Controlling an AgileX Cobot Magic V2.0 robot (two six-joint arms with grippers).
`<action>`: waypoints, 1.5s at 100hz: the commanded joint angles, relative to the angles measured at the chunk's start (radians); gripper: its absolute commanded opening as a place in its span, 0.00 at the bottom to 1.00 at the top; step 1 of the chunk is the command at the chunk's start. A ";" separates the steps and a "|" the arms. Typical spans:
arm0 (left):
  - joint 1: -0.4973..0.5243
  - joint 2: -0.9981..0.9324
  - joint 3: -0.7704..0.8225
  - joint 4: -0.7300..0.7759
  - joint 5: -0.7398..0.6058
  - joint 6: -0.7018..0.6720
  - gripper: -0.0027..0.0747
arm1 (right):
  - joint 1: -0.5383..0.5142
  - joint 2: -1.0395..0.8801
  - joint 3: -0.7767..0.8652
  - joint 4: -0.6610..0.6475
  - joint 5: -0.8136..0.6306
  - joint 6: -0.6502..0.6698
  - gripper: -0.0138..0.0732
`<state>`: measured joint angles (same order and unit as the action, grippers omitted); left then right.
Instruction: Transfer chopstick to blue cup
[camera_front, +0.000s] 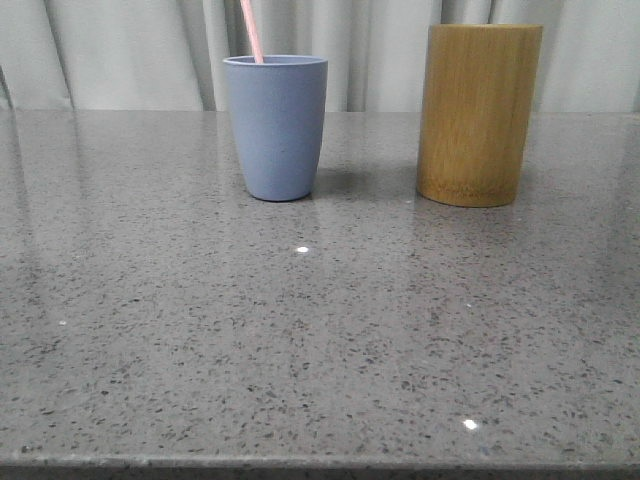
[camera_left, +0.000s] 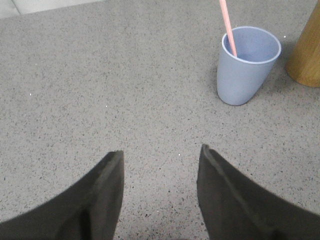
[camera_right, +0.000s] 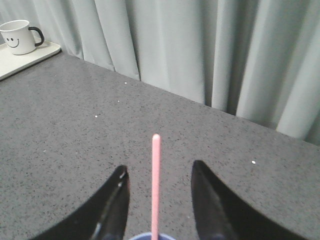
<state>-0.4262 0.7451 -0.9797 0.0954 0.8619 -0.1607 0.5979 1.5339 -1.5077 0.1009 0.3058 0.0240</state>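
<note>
The blue cup (camera_front: 276, 126) stands upright on the grey table at the back, left of the bamboo holder. A pale pink chopstick (camera_front: 251, 31) stands in it, leaning left and running out of the top of the front view. In the left wrist view the cup (camera_left: 246, 66) holds the chopstick (camera_left: 227, 27). My left gripper (camera_left: 161, 156) is open and empty over bare table, well short of the cup. My right gripper (camera_right: 159, 170) is open above the cup rim (camera_right: 142, 236); the chopstick (camera_right: 155, 185) stands between its fingers, touching neither.
A tall yellow-brown bamboo holder (camera_front: 478, 114) stands right of the cup, also in the left wrist view (camera_left: 306, 52). A white smiley mug (camera_right: 19, 36) sits on a pale tray (camera_right: 27, 57) far off. Grey curtains (camera_front: 150, 50) hang behind the table.
</note>
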 joint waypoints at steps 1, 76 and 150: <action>-0.005 -0.011 -0.016 0.007 -0.100 -0.011 0.47 | -0.031 -0.111 0.038 -0.013 -0.070 -0.009 0.52; -0.005 -0.236 0.259 0.007 -0.304 -0.019 0.01 | -0.244 -0.756 0.708 -0.016 -0.161 -0.009 0.13; -0.005 -0.592 0.520 0.007 -0.323 -0.019 0.01 | -0.244 -1.280 1.121 -0.033 -0.174 -0.009 0.09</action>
<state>-0.4262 0.1711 -0.4505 0.0968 0.6141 -0.1672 0.3603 0.2902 -0.3876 0.0756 0.2193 0.0219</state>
